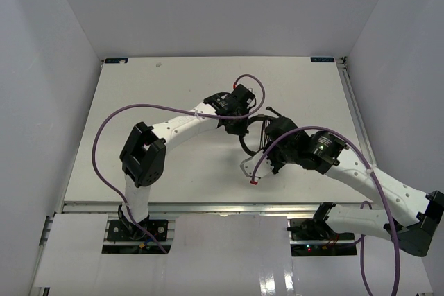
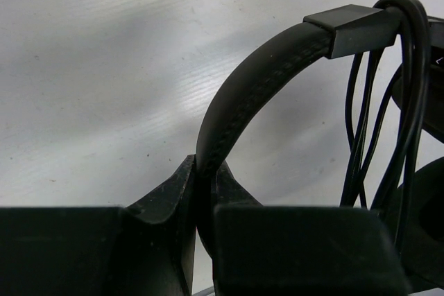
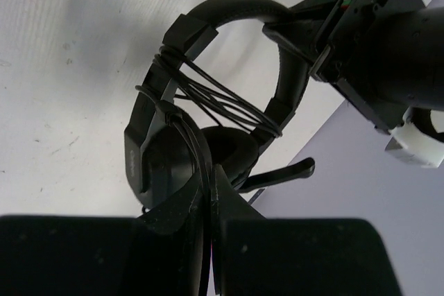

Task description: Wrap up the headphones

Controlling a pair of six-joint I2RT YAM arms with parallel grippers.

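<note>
The headphones (image 1: 269, 128) are held over the white surface (image 1: 139, 102), between the two pincers, and whether they touch it cannot be told. The left pincer (image 2: 205, 178) is closed on the headband (image 2: 257, 67), which is clamped between its two dark fingers partway along the padded arch, short of the squared slider block (image 2: 350, 25) at the headband's end. Past that block, several strands of the thin black cord (image 2: 361, 143) are seen hanging down beside the frame of the headphones. In the right wrist view the cord is wound in several turns across the headphones, stretched from the slider block on one side to the opposite side of the headband. The right pincer (image 3: 208, 188) is shut on the cord just below an earcup (image 3: 163, 157) of the headphones, a strand being pinched between its fingers. The boom mic (image 3: 277, 173) is seen jutting out sideways from the lower part of the headphones. From above, the left pincer is found at the left side of the headphones and the right pincer at their near side. A reddish plug (image 1: 254, 181) is seen nearer still than the headphones, just beside the right pincer's tip. A purple cable (image 1: 243, 81) is looped just beyond the left side of the headphones.
</note>
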